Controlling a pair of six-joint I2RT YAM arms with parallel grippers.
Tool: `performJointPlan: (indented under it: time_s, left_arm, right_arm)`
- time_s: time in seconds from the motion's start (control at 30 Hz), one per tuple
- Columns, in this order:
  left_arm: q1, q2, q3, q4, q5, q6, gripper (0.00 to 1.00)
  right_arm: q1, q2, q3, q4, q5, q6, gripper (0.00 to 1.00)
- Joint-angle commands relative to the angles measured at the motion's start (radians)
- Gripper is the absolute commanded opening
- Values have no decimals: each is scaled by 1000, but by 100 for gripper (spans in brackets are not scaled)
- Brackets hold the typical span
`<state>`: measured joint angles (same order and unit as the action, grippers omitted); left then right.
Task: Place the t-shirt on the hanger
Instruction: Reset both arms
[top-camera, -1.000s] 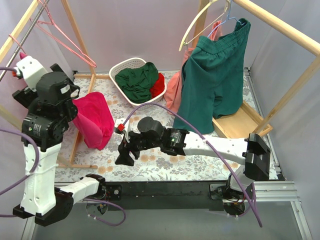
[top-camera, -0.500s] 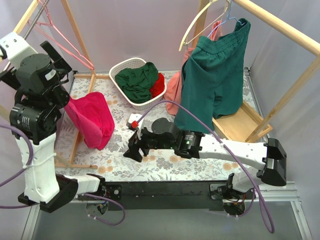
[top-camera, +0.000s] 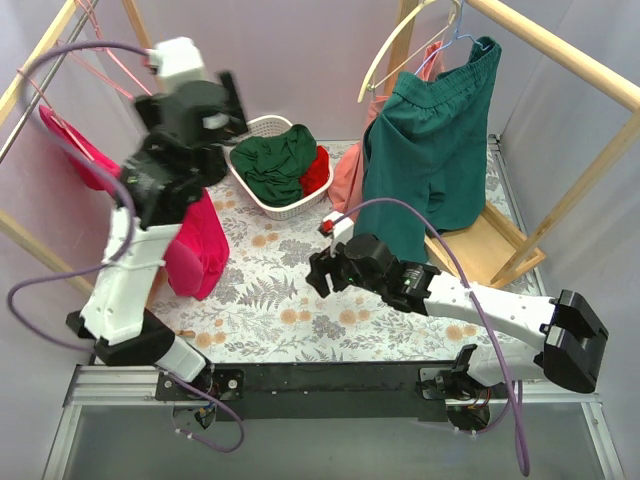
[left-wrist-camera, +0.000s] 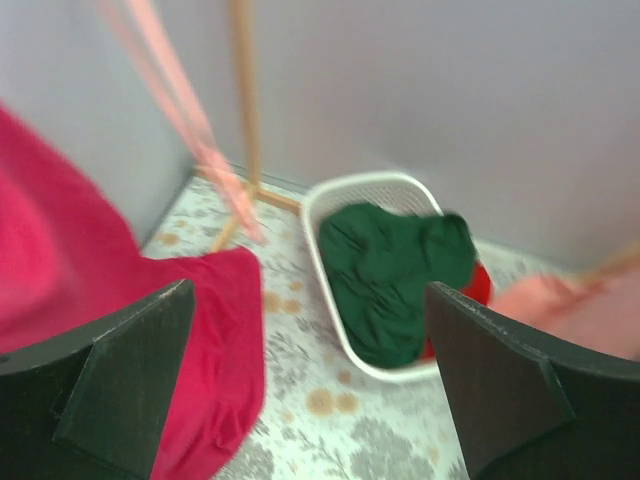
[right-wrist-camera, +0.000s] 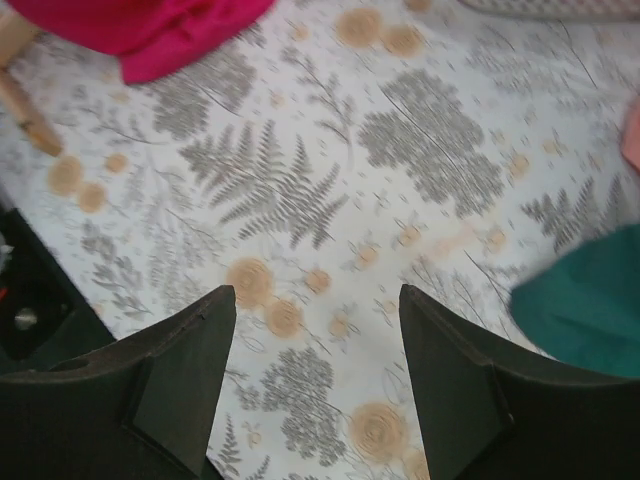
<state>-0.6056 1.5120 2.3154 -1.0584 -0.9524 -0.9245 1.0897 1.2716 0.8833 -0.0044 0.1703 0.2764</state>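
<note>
The magenta t-shirt (top-camera: 198, 252) hangs at the left of the top view. Its lower part reaches the table and its upper part (top-camera: 72, 140) rises toward the left rail. What carries it is a pink hanger on the left rail. Pink wire of the hanger (top-camera: 110, 55) shows above it, and as a blurred streak (left-wrist-camera: 190, 130) in the left wrist view beside the t-shirt (left-wrist-camera: 80, 290). My left gripper (top-camera: 228, 105) is raised, blurred and open, with nothing in it (left-wrist-camera: 310, 390). My right gripper (top-camera: 318, 268) is open over the bare flowered cloth (right-wrist-camera: 315, 295), right of the t-shirt (right-wrist-camera: 150, 25).
A white basket (top-camera: 238, 135) at the back holds a dark green garment (top-camera: 275, 160) and a red cloth (top-camera: 317, 170). Teal shorts (top-camera: 430, 150) hang on a blue hanger (top-camera: 400, 45) at the right, with a salmon cloth (top-camera: 348, 185) beside them. Wooden rack posts (top-camera: 560, 200) stand on both sides.
My left arm has swung up and to the right, from beside the t-shirt toward the basket, still open. My right arm has drawn back to the right, away from the t-shirt.
</note>
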Motion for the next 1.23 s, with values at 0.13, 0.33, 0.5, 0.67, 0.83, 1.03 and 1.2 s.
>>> performJointPlan:
  time_s: [0.13, 0.33, 0.5, 0.67, 0.83, 1.03, 1.2]
  left_arm:
    - [-264, -82, -544, 174, 42, -209, 98]
    - [-310, -301, -1289, 499, 355, -342, 98]
    - [-371, -369, -1519, 581, 483, -401, 98]
    - [-427, -377, -1564, 676, 544, -418, 98]
    - [-427, -407, -1590, 753, 515, -453, 98]
    - [-427, -438, -1628, 805, 524, -455, 98]
    - [-427, -414, -1607, 761, 497, -453, 98]
  right_arm:
    - [-125, -133, -205, 20, 52, 182, 74]
    - [-137, -302, -394, 32, 143, 289, 74]
    - [-142, -432, -458, 26, 179, 308, 74]
    - [-142, -518, -475, 11, 253, 305, 77]
    - [-142, -512, -486, 6, 271, 311, 77]
    - [-142, -518, -501, -22, 264, 325, 77]
    - [-142, -528, -494, -22, 275, 314, 77]
